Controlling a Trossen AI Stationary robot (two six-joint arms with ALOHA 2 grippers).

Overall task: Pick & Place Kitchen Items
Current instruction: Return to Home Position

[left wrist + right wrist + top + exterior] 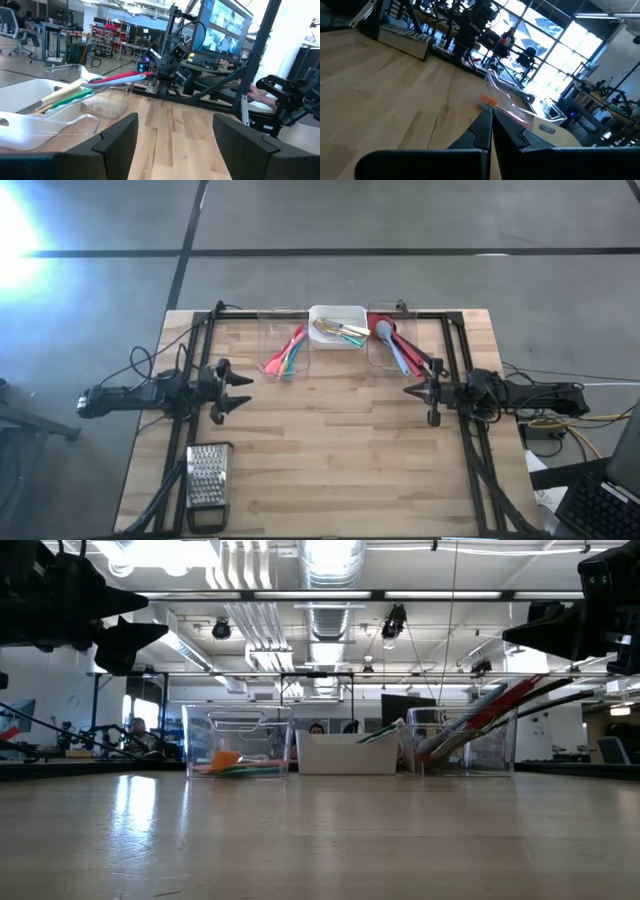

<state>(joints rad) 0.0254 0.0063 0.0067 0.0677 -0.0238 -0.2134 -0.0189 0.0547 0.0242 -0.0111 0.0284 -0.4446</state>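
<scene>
Pale wood planks make up your desk (330, 450), with open workshop floor beyond it. All the utensils (398, 355) you can see already lie in three bins at the far edge. Pink, red and green ones are in the left bin (268, 330), and small cutlery is in the white bin (337, 310). Red, blue, grey and black ones fill the right bin (371, 348), their handles leaning out over its rim. Only the grater (208, 475) lies loose, at the near left corner. Your left pincer (243, 392) hovers above the desk with fingers spread wide, empty. Your right pincer (410, 391) is closed tight on nothing. Should you lift another utensil, expect it to be light, stiff and smooth. Grip mid-handle, near its balance point, or it will likely swivel.
</scene>
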